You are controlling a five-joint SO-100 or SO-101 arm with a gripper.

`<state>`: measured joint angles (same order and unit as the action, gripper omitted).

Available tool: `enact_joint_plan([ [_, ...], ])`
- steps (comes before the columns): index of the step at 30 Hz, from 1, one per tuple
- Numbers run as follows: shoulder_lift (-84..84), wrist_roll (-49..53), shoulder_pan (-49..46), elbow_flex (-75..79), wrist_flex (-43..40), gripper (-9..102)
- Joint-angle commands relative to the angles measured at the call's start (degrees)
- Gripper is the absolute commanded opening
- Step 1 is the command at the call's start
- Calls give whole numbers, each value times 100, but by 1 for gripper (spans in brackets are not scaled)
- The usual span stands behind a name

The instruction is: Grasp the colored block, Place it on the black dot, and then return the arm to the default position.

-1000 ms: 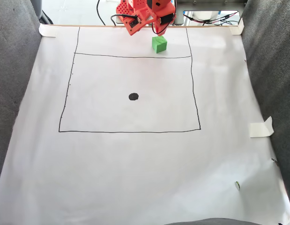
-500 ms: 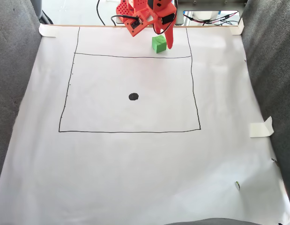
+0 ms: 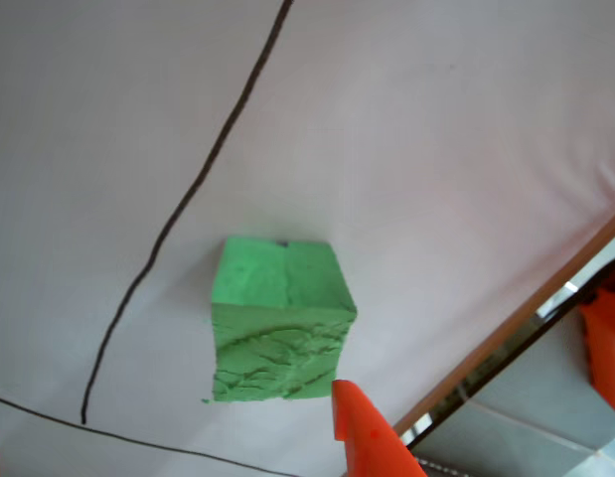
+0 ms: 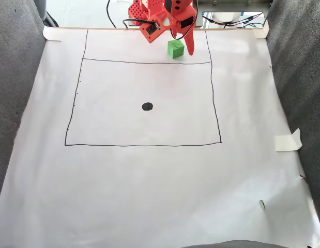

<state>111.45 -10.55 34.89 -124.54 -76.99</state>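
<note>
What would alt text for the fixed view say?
An orange gripper reaches down beside a green block at the far edge of white paper, one finger at the block's right. A black dot sits inside a drawn rectangle.

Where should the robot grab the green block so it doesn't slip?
Probably from above, with one finger on each of two opposite flat sides of the green block, about halfway down. It sits flat on the white paper with nothing beside it, so both sides look free. The cube looks creased and foam-like in the other view, so a gentle squeeze should hold.
</note>
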Motion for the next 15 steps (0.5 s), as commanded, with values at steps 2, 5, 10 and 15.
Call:
enact_joint_plan([
  [2,176,18,-9,-105,18,44],
  [5,176,26,-53,-211,114,45],
  [10,255,70,-70,-413,202,45],
  [15,299,132,-105,-633,325,45],
])
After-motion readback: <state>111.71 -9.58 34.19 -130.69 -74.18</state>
